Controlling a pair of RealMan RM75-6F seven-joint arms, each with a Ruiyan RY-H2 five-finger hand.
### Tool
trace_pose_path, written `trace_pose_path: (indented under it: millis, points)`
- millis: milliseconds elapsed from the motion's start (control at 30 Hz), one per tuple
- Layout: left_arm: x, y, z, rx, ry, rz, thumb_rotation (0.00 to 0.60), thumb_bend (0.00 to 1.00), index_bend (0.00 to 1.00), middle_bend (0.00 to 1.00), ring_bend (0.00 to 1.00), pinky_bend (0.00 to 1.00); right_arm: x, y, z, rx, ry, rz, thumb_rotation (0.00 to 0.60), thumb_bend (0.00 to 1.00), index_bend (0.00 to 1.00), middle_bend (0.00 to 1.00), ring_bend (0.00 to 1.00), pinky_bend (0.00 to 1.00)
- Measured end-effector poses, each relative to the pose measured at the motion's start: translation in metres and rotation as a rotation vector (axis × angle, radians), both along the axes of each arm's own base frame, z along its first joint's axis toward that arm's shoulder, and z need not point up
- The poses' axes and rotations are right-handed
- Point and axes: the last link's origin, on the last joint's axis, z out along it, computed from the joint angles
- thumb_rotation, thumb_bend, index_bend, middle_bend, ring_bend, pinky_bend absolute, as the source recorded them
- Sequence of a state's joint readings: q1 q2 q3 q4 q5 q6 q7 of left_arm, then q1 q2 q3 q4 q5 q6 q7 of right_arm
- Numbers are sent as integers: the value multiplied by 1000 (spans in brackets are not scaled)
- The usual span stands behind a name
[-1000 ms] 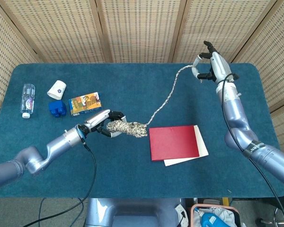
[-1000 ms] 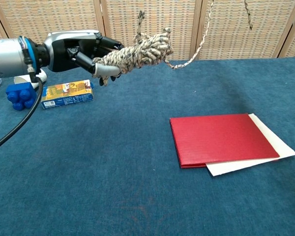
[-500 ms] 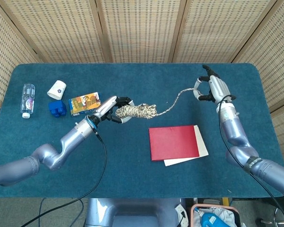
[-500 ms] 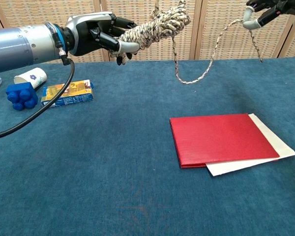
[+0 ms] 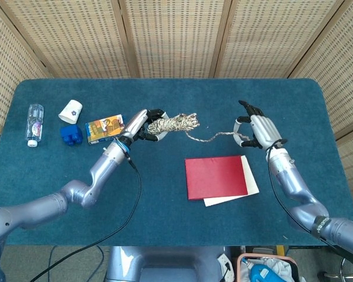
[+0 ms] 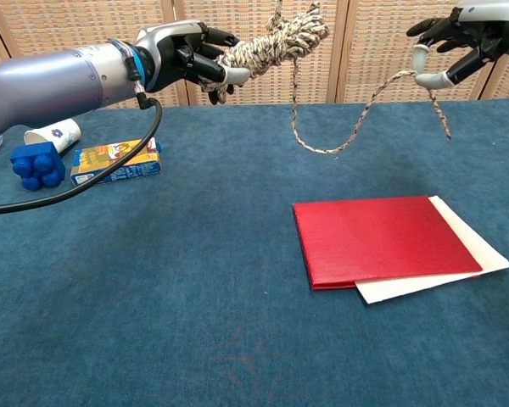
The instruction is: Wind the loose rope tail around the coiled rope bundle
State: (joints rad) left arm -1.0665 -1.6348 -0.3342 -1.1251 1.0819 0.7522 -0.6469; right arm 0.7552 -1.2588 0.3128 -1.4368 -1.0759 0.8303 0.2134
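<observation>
While the left hand (image 6: 189, 58) is gripping one end of the coiled rope bundle (image 6: 276, 42) and holding it up in the air above the table (image 5: 165, 217), the right hand (image 6: 468, 36) is pinching the loose rope tail (image 6: 356, 127) near its end, other fingers spread, w/ a short bit dangling below the pinch. Tail is sagging in a slack loop btwn the two hands, hanging apart from the bundle rather than lying around it. Judging by the many turns already round the bundle, the winding is looking mostly done: just the loose tail is left to go round, approx all the visible length. Red book (image 5: 216, 177) w/ white sheet (image 5: 251, 189) under it is sitting below on the table, not involved.
</observation>
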Motion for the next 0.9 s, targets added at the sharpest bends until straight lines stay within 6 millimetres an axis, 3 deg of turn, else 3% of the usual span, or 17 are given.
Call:
trace_pose_path:
  millis: [267, 533, 900]
  points:
    - [5, 6, -7, 78, 49, 44, 600, 558, 792, 592, 517, 588, 6, 37, -1, 47, 15, 136, 600, 492, 724, 0, 0, 0]
    - [11, 10, -22, 140, 124, 67, 600, 558, 793, 594, 517, 590, 26, 71, 5, 89, -27, 279, 600, 492, 724, 0, 0, 0]
    - [11, 1, -40, 171, 309, -13, 600, 559, 796, 597, 519, 594, 93, 89, 12, 141, -152, 443, 600, 492, 725, 0, 0, 0]
